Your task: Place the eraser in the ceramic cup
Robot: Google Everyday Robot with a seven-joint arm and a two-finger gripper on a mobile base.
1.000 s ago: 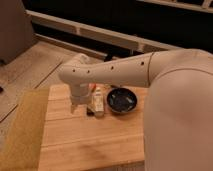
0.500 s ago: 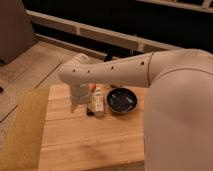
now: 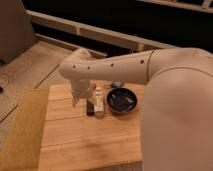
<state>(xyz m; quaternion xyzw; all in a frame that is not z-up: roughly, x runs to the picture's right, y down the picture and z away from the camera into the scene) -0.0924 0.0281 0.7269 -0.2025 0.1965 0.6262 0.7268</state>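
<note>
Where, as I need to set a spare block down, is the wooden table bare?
Free: the wooden table's near half, below the eraser, white tube and black bowl. Crowded: the far strip, where those sit and the gripper hangs left of the eraser.

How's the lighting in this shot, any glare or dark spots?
Camera view: warm, dim light, no glare on the table; background above nearly black; the pale arm is brightest; the pincer hangs left of the dark eraser.
</note>
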